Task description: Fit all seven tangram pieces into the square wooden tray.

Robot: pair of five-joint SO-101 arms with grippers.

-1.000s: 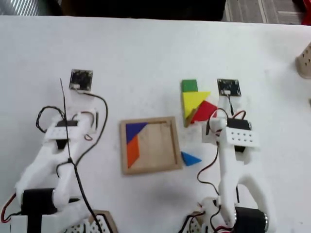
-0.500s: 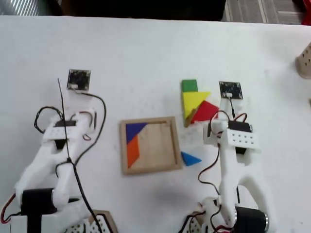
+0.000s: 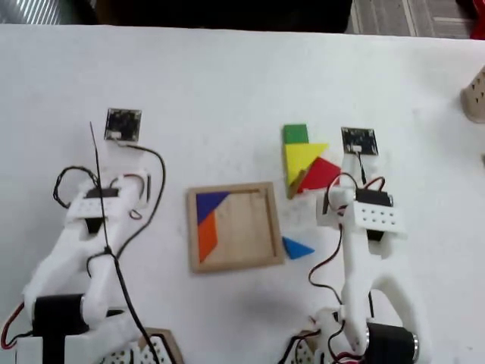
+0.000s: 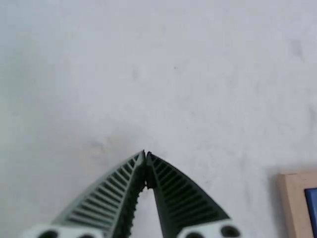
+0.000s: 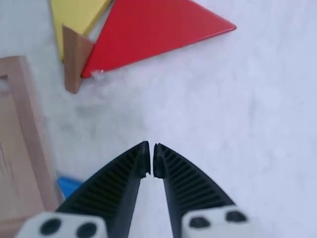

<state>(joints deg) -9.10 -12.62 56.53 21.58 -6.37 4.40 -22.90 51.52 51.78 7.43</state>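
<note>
The square wooden tray point(image 3: 267, 227) lies mid-table with a dark blue triangle point(image 3: 210, 202) and an orange piece point(image 3: 207, 237) in its left part. Right of the tray lies a small blue triangle point(image 3: 296, 248). Behind it cluster a green square point(image 3: 295, 134), a yellow triangle point(image 3: 301, 158), a red triangle point(image 3: 318, 175) and a small brown piece point(image 3: 292, 189). My right gripper point(image 5: 151, 159) is shut and empty over bare table just short of the red triangle point(image 5: 148, 34). My left gripper point(image 4: 145, 163) is shut and empty, left of the tray's corner point(image 4: 292, 198).
The tray's edge point(image 5: 25, 129) and the small blue triangle point(image 5: 69, 186) lie beside my right gripper. A tan perforated object point(image 3: 475, 95) stands at the table's far right edge. The dark table edge runs along the back. Open white tabletop lies behind both arms.
Between the earliest frame and now both arms shifted slightly; since half a second ago nothing has moved.
</note>
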